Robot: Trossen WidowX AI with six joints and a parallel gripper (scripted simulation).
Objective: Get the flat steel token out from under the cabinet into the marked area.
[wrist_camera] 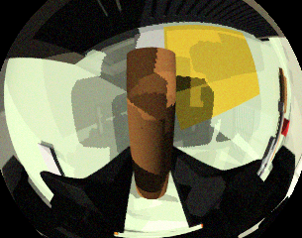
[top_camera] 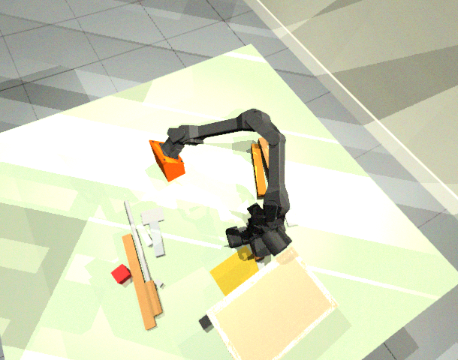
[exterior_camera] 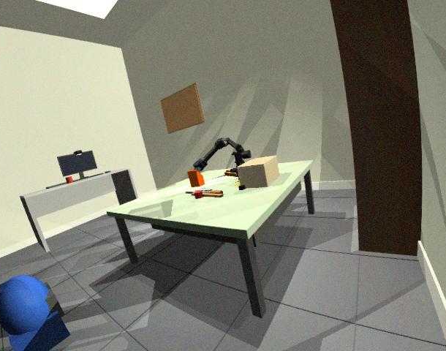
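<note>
Gripper [top_camera: 256, 247] clamped on brown wooden stick [wrist_camera: 150, 126] — held over yellow marked area [top_camera: 233, 271], just beside cabinet [top_camera: 275, 306], toward bench's near edge.

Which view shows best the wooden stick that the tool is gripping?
The wrist view: the brown stick fills the centre, clamped in the tool and pointing toward the yellow marked area. In the top view the arm hides nearly all of it; only an orange bit shows. In the exterior view it is too small to make out.
</note>
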